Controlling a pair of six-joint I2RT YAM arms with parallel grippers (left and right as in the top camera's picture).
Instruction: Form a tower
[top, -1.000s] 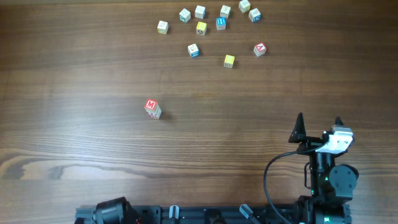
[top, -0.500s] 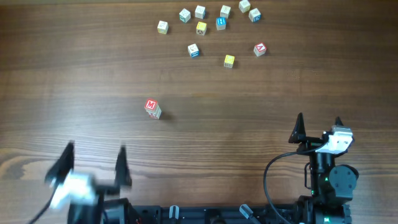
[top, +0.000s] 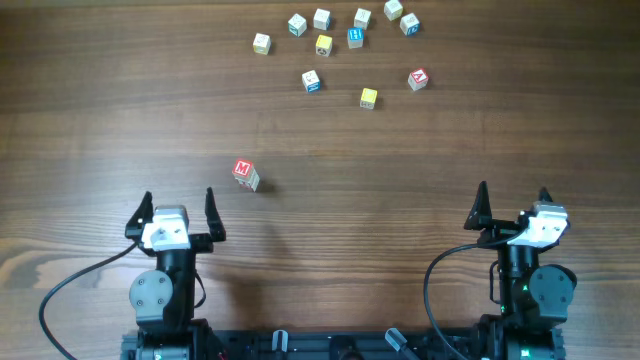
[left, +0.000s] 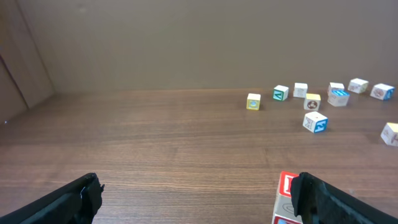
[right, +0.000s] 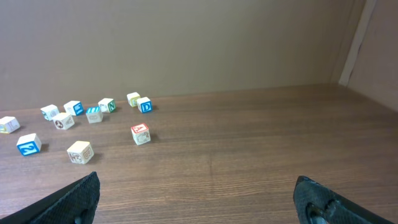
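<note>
- The left end effector (top: 178, 200) has its two fingers spread wide with nothing between them. It is held well above the near edge of the worktop (top: 90, 120), on the left side.
- In the left wrist view, its dark fingers (left: 65, 204) show at the bottom corners, with wood grain, part of the tower and some loose cubes in view through the gap.
- The right end effector (top: 513, 195) is also spread wide and empty. It sits at the near edge on the right side, fingers pointing toward the far edge.
- The tower (top: 245, 174) stands just ahead of the left end effector, slightly to its right. From overhead there is a clear gap of wood between them.
- The tower's top cube shows a red face with a white "M", and a pale cube shows beneath it. How many cubes are in the stack cannot be told.
- In the left wrist view, the tower's red top peeks out beside the right-hand finger and is partly hidden by it.
- The tower is well apart from the right end effector.
- Loose cubes (top: 323, 44) lie scattered near the far edge, well apart from the tower and both arms.
- Nearest of that group are a cube with a blue face (top: 311, 81), a yellow cube (top: 369, 97) and a red-and-white cube (top: 418, 79), each lying singly on the wood.
- A black cable (top: 70, 285) loops from the left arm's base across the near edge.
</note>
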